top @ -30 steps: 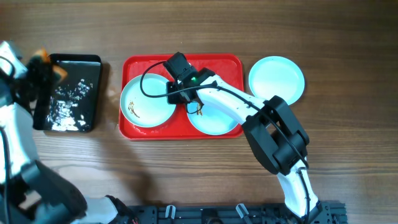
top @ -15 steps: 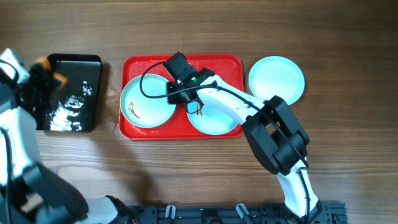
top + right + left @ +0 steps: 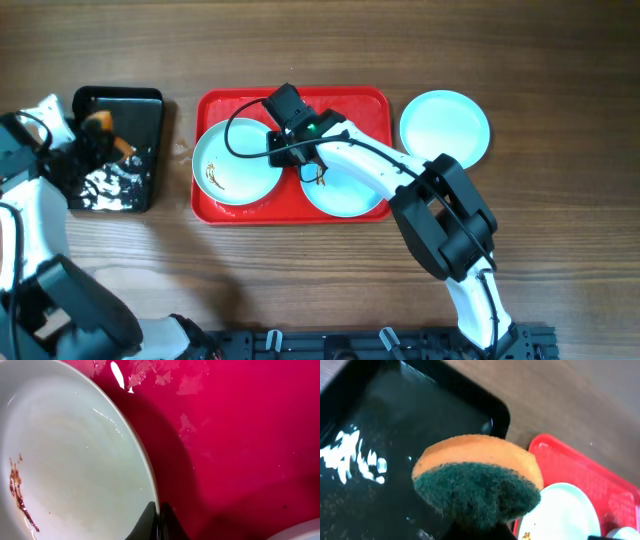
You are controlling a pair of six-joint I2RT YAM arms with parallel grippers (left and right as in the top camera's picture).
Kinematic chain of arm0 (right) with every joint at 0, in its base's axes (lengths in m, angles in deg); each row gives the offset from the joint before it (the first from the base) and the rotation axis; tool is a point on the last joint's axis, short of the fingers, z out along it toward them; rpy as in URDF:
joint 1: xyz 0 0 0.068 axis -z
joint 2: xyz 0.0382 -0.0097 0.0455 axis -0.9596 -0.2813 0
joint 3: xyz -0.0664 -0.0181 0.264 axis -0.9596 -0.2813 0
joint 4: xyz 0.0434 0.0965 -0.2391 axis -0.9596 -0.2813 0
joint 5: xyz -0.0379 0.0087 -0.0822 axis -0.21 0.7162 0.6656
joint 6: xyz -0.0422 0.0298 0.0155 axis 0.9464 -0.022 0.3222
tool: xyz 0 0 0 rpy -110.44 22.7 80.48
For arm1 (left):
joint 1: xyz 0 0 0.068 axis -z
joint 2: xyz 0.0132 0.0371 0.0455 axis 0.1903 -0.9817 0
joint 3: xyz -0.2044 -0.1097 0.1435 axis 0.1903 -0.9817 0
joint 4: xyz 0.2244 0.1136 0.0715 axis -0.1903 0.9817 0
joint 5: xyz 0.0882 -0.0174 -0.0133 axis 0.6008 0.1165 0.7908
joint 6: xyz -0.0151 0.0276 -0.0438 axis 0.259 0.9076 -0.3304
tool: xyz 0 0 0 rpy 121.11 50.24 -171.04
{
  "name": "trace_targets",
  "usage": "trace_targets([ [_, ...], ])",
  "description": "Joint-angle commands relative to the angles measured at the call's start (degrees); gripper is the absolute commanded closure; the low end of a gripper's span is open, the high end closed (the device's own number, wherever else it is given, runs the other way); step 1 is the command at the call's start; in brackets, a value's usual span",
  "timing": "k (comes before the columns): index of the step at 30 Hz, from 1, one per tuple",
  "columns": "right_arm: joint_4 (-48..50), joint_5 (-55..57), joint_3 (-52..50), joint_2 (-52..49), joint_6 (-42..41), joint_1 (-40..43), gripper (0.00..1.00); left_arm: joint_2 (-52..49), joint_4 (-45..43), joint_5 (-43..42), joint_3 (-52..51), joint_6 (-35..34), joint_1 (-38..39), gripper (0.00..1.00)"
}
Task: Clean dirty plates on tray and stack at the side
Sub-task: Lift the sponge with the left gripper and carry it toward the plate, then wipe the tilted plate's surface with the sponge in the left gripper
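The red tray (image 3: 370, 108) holds two plates. The left plate (image 3: 236, 162) has a brownish smear; it also shows in the right wrist view (image 3: 75, 460) and the left wrist view (image 3: 565, 515). The middle plate (image 3: 345, 192) has a smear near its left edge. A third plate (image 3: 445, 126) lies on the table right of the tray. My right gripper (image 3: 159, 520) is shut on the left plate's right rim. My left gripper (image 3: 88, 140) is shut on an orange and green sponge (image 3: 477, 477) above the black tray (image 3: 140, 105).
The black tray (image 3: 380, 435) holds water with white glare on it at the far left. The red tray's floor (image 3: 240, 435) is wet. The right arm (image 3: 440, 220) reaches across the table's front right.
My left gripper has lowered the sponge and moved it toward the right over the black tray. The right arm and the plates have not moved.
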State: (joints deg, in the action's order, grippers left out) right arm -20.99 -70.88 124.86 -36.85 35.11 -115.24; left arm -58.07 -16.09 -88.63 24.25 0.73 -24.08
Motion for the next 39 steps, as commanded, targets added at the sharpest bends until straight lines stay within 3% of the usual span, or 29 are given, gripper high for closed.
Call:
trace_targets([
  [1, 0.1, -1.1, -0.1, -1.1, 1.7, -0.3, 0.96, 3.8, -4.5, -7.3, 0.2, 1.8, 0.1, 0.96],
  [3, 0.2, -1.1, -0.1, -1.1, 1.7, -0.3, 0.96, 7.0, -7.2, -10.3, 0.2, 0.7, 0.1, 0.96],
  [9, 0.3, -1.1, -0.1, -1.1, 1.7, -0.3, 0.96, -0.3, -0.2, 6.8, 0.0, 1.2, 0.2, 0.96],
  [12, -0.2, -1.1, -0.1, -1.1, 2.1, -0.3, 0.96, -1.6, -0.8, 2.1, 0.1, 1.1, 0.2, 0.96],
  [15, -0.3, -1.1, -0.1, -1.1, 2.1, -0.3, 0.96, 4.7, -4.7, -8.4, 0.9, 1.1, 0.3, 0.96],
  [16, -0.2, -1.1, -0.1, -1.1, 2.0, -0.3, 0.96, 7.1, -6.3, -8.4, 0.9, 1.2, 0.3, 0.96],
  [18, 0.0, -1.1, -0.1, -1.1, 2.0, -0.3, 0.96, 7.8, -6.0, -2.7, 0.9, 1.2, 0.3, 0.96],
  [21, -0.1, -1.1, -0.1, -1.1, 2.0, -0.3, 0.96, 3.1, -0.3, 14.5, -0.3, 1.2, 0.3, 0.96],
  [25, -0.4, -2.3, -0.1, -1.1, 1.2, -0.3, 0.96, 6.1, -1.4, 4.7, 0.4, -1.0, 0.4, 0.96],
  [29, -0.2, -6.1, -0.1, -1.1, 0.2, -0.3, 0.96, 15.8, -5.4, -7.7, 0.9, -13.4, 1.2, 0.96],
  [35, -1.5, -2.5, -0.1, -1.1, -1.2, -0.3, 0.96, 12.9, 6.5, -3.7, 0.9, -14.3, 13.5, 0.96],
  [39, -2.1, -1.9, -0.1, -1.1, -1.5, 0.5, 0.96, 6.2, 8.4, -2.5, 0.9, -14.3, 21.7, 0.96],
])
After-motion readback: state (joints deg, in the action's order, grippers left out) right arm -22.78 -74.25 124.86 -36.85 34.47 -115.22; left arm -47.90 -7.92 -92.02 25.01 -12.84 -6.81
